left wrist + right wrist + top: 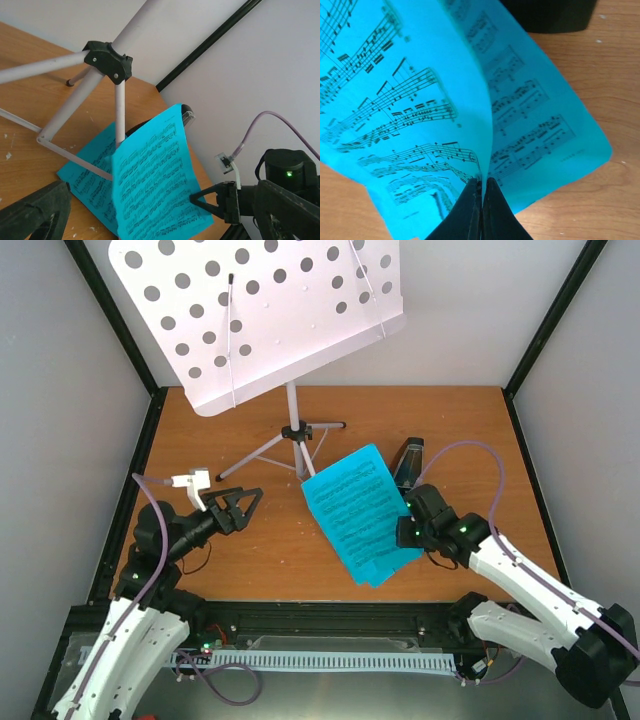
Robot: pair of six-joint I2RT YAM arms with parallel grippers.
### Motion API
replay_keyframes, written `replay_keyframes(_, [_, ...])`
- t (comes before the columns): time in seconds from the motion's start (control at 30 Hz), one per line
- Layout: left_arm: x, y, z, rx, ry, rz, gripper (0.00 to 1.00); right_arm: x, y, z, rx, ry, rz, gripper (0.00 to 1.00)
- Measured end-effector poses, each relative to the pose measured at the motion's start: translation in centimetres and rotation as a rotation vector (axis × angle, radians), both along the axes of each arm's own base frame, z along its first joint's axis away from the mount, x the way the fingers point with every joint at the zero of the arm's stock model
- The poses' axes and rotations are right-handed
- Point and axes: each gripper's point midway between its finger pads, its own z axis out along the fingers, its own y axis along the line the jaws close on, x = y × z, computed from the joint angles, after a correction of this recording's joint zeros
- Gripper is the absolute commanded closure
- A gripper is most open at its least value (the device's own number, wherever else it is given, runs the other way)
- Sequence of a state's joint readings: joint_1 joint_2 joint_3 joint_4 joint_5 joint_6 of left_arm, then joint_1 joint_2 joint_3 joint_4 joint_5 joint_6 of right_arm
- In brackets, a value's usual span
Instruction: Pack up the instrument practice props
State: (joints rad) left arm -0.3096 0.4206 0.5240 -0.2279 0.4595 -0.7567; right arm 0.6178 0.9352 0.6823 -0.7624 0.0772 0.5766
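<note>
I have the music stand [292, 430] at the back of the table [470, 440]. The sheet-music pages [358, 512] lie right of its legs and nearer me. The metronome [408, 462] sits further right of the stand, just behind the pages.

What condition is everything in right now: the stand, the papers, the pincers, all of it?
Music stand: upright, legs spread, holding nothing.
Lifted cyan page: raised by one edge, curling.
Lower cyan page: flat on the table.
Metronome: standing upright behind the pages.
Right pincer: shut on the lifted cyan page.
Left pincer: open, empty.
</note>
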Motion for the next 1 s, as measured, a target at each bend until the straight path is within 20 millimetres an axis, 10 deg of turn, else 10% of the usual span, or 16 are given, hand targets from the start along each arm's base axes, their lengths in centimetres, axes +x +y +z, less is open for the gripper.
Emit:
replay_keyframes(0.57, [0.2, -0.8, -0.7, -0.022, 0.012, -0.043, 0.01, 1.5, -1.9, -3.1, -0.12, 0.067, -0.118, 0.95])
replay_keyframes(1.0, [2.1, -1.9, -4.7, -0.023, 0.128, -0.069, 0.1, 1.7, -2.5, -1.6, -0.111, 0.01, -0.141, 0.18])
